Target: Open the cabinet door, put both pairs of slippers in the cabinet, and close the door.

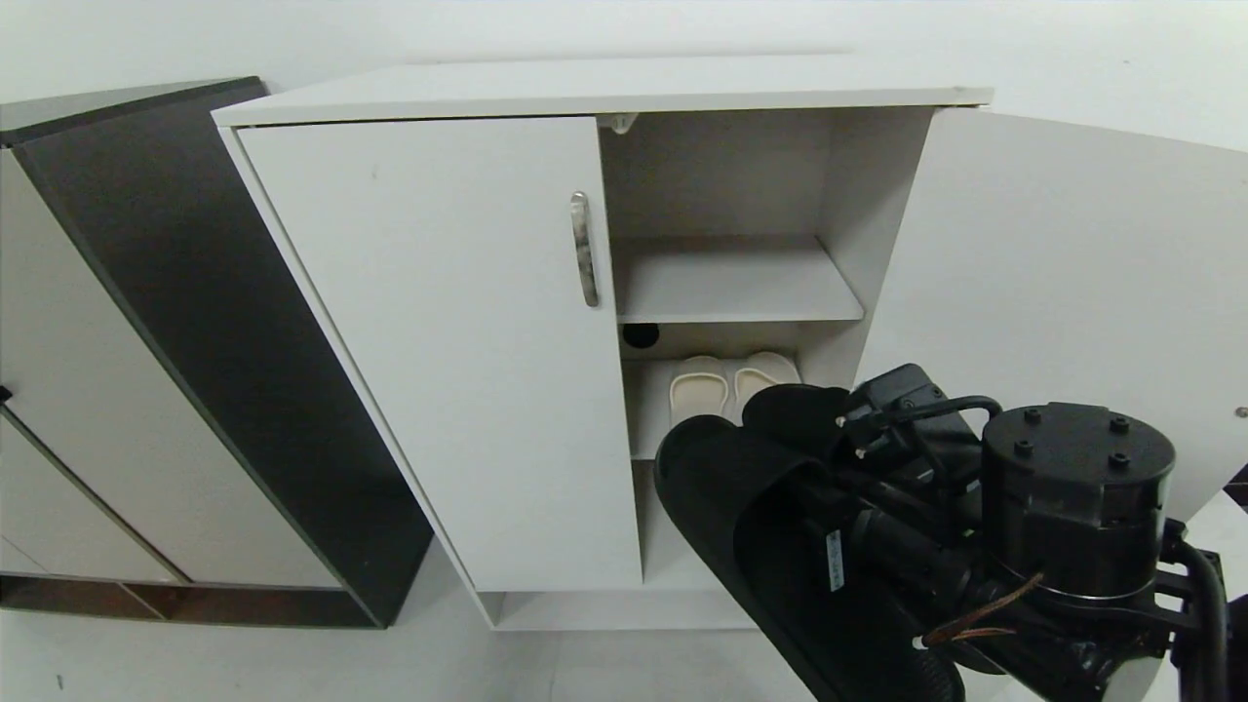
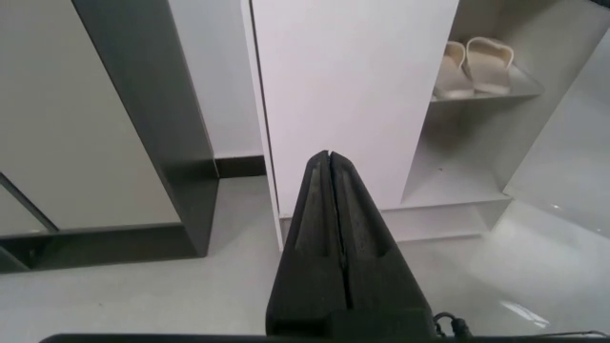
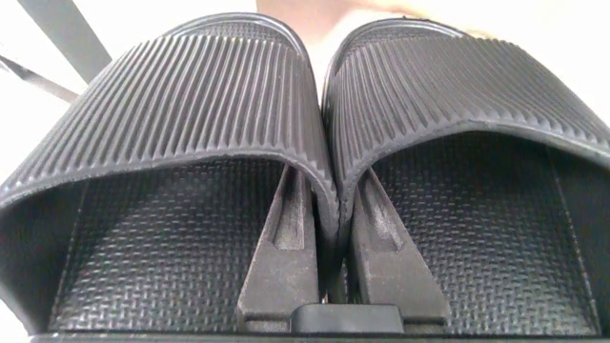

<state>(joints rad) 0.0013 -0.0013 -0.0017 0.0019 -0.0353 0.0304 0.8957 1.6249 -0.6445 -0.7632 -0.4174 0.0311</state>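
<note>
The white cabinet [image 1: 585, 93] has its right door [image 1: 1053, 273] swung wide open and its left door [image 1: 439, 341] closed, with a metal handle [image 1: 583, 249]. A cream pair of slippers [image 1: 731, 383] [image 2: 474, 67] lies on the middle shelf. My right gripper [image 3: 329, 191] is shut on the black pair of slippers [image 1: 751, 487] [image 3: 229, 105], one finger inside each slipper, pinching the two inner strap walls together. It holds them in front of the open lower right half of the cabinet. My left gripper [image 2: 329, 157] is shut and holds nothing, low over the floor facing the closed door.
A tall cabinet with a dark side [image 1: 195, 341] stands close to the left of the white one. The upper shelf [image 1: 731, 283] and the bottom compartment [image 1: 673, 556] are bare. Pale floor [image 1: 292, 653] stretches in front.
</note>
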